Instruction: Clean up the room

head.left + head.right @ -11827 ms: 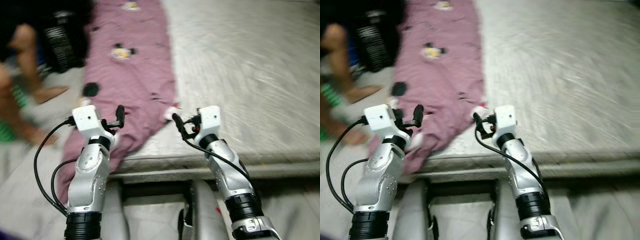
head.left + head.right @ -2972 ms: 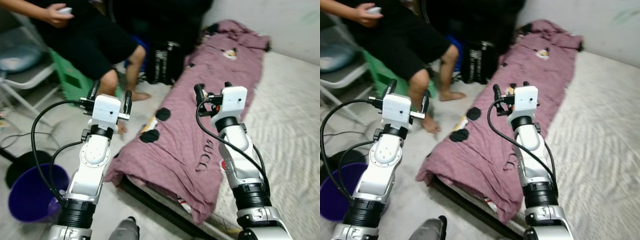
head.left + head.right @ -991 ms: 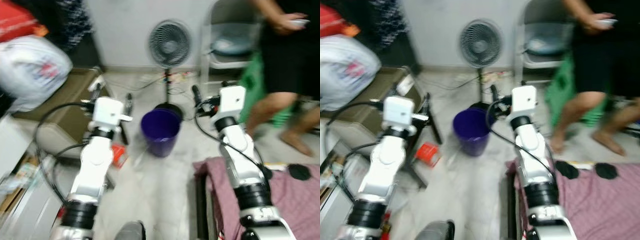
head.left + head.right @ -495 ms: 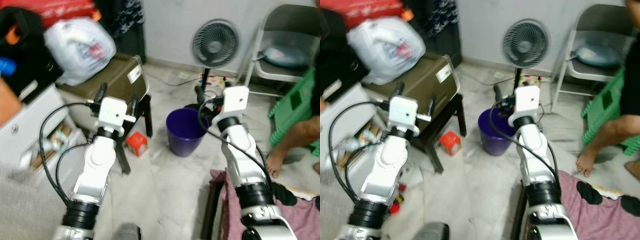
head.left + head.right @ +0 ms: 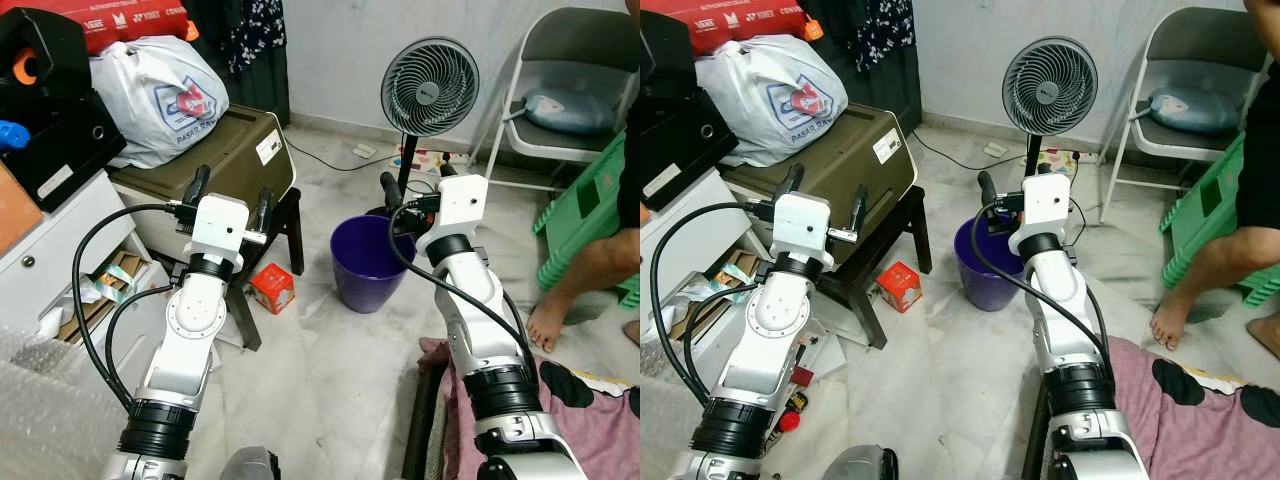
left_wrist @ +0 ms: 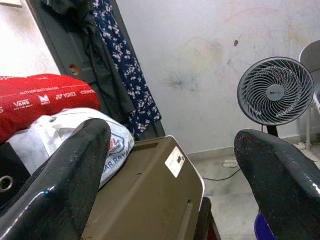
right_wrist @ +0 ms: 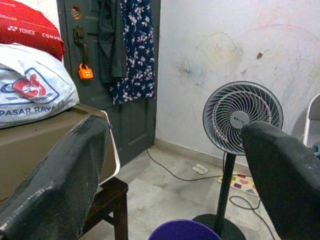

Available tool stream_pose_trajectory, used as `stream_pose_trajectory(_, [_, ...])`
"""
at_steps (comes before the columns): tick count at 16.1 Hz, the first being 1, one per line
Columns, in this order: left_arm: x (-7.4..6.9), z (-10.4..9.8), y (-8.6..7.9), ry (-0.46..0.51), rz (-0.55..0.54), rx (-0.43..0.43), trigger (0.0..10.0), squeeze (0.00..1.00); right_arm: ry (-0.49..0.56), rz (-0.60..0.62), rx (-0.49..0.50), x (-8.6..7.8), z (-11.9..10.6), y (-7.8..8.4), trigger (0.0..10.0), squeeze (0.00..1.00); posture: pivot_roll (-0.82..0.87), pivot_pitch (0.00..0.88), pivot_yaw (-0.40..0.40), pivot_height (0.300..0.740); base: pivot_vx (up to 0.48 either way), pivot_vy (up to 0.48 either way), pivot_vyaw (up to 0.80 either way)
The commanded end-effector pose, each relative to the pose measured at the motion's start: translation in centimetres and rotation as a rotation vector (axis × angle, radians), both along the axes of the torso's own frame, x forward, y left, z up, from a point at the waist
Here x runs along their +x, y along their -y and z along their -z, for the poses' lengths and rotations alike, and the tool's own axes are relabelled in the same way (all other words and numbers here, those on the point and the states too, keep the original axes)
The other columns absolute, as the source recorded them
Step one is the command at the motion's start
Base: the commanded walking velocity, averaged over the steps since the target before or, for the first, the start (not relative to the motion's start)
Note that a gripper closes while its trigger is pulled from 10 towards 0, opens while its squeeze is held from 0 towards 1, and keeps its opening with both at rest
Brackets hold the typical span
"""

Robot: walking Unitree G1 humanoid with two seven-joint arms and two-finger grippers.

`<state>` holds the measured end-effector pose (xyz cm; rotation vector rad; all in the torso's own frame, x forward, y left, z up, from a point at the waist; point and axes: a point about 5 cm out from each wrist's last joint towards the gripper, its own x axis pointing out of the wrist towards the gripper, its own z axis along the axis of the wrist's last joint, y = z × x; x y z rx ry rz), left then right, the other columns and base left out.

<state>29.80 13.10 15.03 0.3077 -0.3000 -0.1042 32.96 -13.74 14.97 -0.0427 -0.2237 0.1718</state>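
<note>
With both the left gripper [image 5: 230,190] and right gripper [image 5: 412,188] wide and empty, squaring up to the small red box [image 5: 271,288] before bending looked wise

Two silver arms with black ribbed bands at the lower forearms. White boxy wrist housings. Black cables loop alongside each arm. Left gripper [image 5: 230,187] and right gripper [image 5: 413,187]: long black fingers.

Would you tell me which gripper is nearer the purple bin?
Right. The right gripper hangs high up, short of the purple bin; the left gripper is off to the bin's left, in front of the brown case.
</note>
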Motion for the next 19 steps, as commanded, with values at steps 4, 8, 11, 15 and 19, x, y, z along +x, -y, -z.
stream_pose_trajectory(4, [0.07,-0.42,-0.11,0.011,0.005,0.006,10.0,0.00,0.020,-0.007,0.003,-0.01,-0.53,-0.02,10.0,0.00,0.03,0.000,-0.003,0.740,0.000,0.000,0.80])
stream_pose_trajectory(8, [0.03,-0.40,-0.11,0.014,0.007,0.013,10.0,0.00,0.016,-0.001,0.013,-0.02,-0.47,0.01,10.0,0.00,0.03,0.000,0.001,0.740,0.000,0.000,0.20])
stream_pose_trajectory(11, [0.04,-0.40,-0.06,0.014,0.011,0.012,10.0,0.00,0.015,-0.001,0.014,-0.04,-0.44,0.02,10.0,0.00,0.03,0.000,0.001,0.740,0.000,0.000,0.00])
stream_pose_trajectory(15, [0.01,-0.48,-0.10,0.018,0.012,0.001,10.0,0.00,0.016,0.001,0.017,-0.06,-0.46,0.01,10.0,0.00,0.03,0.000,0.001,0.740,0.000,0.000,0.00])
stream_pose_trajectory(19, [0.00,-0.51,-0.08,0.019,0.015,-0.003,10.0,0.00,0.014,0.000,0.023,-0.05,-0.45,0.02,10.0,0.00,0.03,0.000,0.001,0.740,0.000,0.000,0.00])
